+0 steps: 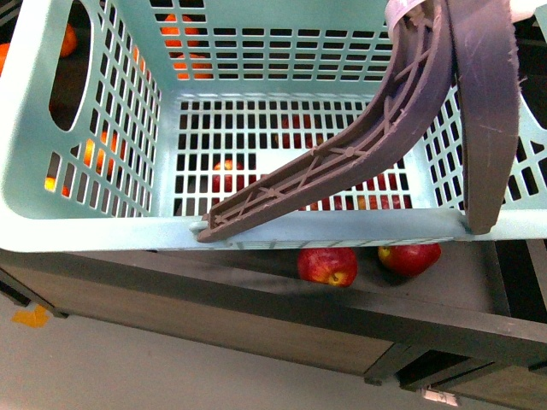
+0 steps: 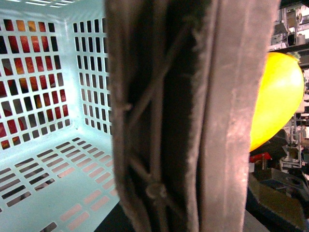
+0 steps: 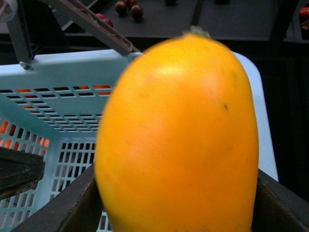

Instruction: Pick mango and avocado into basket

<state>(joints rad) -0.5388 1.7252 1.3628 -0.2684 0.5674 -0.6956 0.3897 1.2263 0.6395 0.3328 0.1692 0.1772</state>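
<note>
The light teal basket [image 1: 94,218] fills most of the front view, its two brown ribbed handles [image 1: 402,128] swung up together at the right. In the left wrist view those handles [image 2: 193,116] block the middle, and my left gripper [image 2: 178,193] is shut on them. The basket's slotted floor [image 2: 53,179] shows nothing lying in it. The yellow-orange mango [image 3: 178,140] fills the right wrist view, held in my shut right gripper [image 3: 176,217], with dark fingers [image 3: 58,212] on either side, over the basket. It also shows as the mango [image 2: 277,96] beyond the handles. The avocado is out of view.
Two red apples [image 1: 327,265] [image 1: 410,256] lie on the dark shelf [image 1: 256,299] under the basket, with more seen through its floor. Orange fruits [image 1: 179,34] sit behind its far wall. Small dark red fruits [image 3: 128,8] rest on a dark surface beyond.
</note>
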